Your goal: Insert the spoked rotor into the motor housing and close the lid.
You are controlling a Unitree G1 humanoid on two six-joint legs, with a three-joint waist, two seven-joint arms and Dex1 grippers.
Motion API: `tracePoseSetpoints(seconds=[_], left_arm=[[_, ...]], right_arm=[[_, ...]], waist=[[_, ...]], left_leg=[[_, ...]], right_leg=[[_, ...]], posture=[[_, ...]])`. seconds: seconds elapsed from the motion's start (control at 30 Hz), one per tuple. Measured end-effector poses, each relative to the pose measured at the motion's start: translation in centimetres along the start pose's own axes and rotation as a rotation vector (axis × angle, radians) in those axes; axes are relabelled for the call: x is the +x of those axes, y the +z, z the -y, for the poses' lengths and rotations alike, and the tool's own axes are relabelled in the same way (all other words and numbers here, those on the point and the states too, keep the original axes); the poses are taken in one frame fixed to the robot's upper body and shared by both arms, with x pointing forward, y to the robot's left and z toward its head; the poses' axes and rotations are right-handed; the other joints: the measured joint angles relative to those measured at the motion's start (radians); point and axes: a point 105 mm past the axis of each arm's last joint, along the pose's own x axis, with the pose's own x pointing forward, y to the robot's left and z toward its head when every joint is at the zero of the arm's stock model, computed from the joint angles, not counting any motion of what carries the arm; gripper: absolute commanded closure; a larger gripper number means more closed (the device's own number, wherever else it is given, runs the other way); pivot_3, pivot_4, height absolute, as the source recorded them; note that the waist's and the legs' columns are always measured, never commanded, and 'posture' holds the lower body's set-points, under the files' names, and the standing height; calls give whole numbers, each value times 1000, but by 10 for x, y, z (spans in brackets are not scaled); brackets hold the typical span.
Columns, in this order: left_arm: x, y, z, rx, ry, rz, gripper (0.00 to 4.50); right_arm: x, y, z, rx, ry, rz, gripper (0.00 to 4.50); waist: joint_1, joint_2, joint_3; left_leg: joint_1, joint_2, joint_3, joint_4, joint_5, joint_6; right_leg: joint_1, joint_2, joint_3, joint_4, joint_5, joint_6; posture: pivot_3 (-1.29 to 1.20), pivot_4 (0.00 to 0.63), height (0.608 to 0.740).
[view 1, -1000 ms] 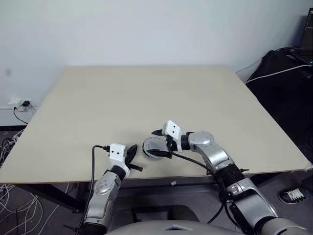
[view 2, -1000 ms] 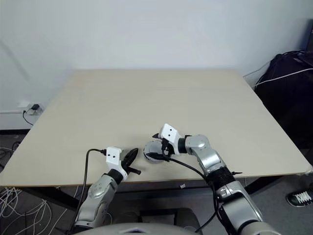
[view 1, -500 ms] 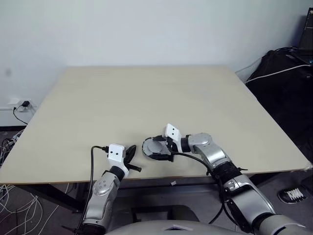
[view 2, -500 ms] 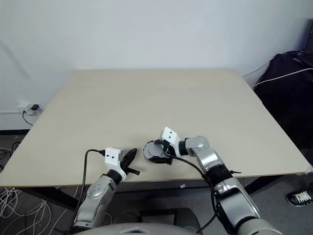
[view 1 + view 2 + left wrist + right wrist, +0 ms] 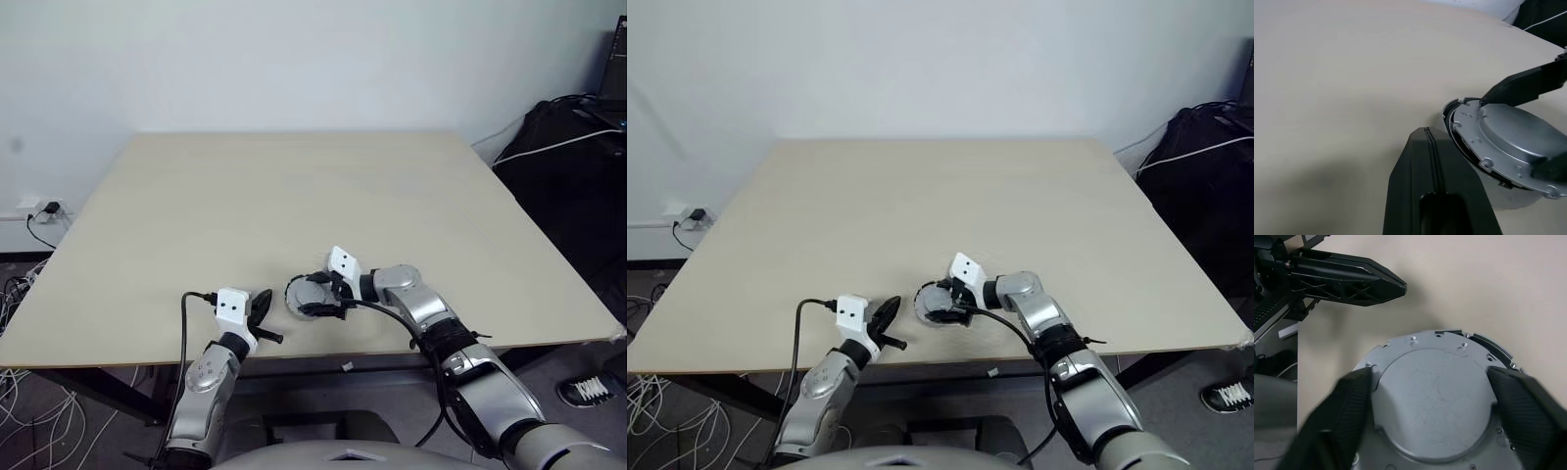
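Two right fingers (image 5: 1347,416) straddle the lid (image 5: 1437,399), closing around its raised centre as it sits on the housing (image 5: 1462,144); left fingers (image 5: 1422,196) closed beside it. Lid: rigid, smooth metal, likely slippery; hold opposite edges

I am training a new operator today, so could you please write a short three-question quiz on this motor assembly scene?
1. True or false: the lid lies plain grey face up.
2. Which gripper straddles the lid? A left gripper B right gripper
3. Fill in: the left gripper's fingers are ___.

Key: 1 true. 2 B; a finger stands on each side of the lid. 3 shut, beside the lid on the table.
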Motion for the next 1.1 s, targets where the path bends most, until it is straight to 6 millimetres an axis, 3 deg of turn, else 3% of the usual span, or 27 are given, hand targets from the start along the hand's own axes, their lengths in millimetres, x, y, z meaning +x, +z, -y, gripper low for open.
tracePoseSetpoints(seconds=[0.57,1.1], left_arm=[[0,0,0,-3,-1,0,4500],[0,0,1,-6,-5,1,4500]], right_arm=[[-7,-3,-2,68,-99,80,1208],[0,-3,-2,85,-192,79,1208]], waist=[[4,1,0],[0,1,0]], left_leg=[[-1,0,0,0,0,0],[0,0,0,0,0,0]], right_leg=[[0,0,0,0,0,0],[0,0,0,0,0,0]], posture=[[0,0,740],[0,0,740]])
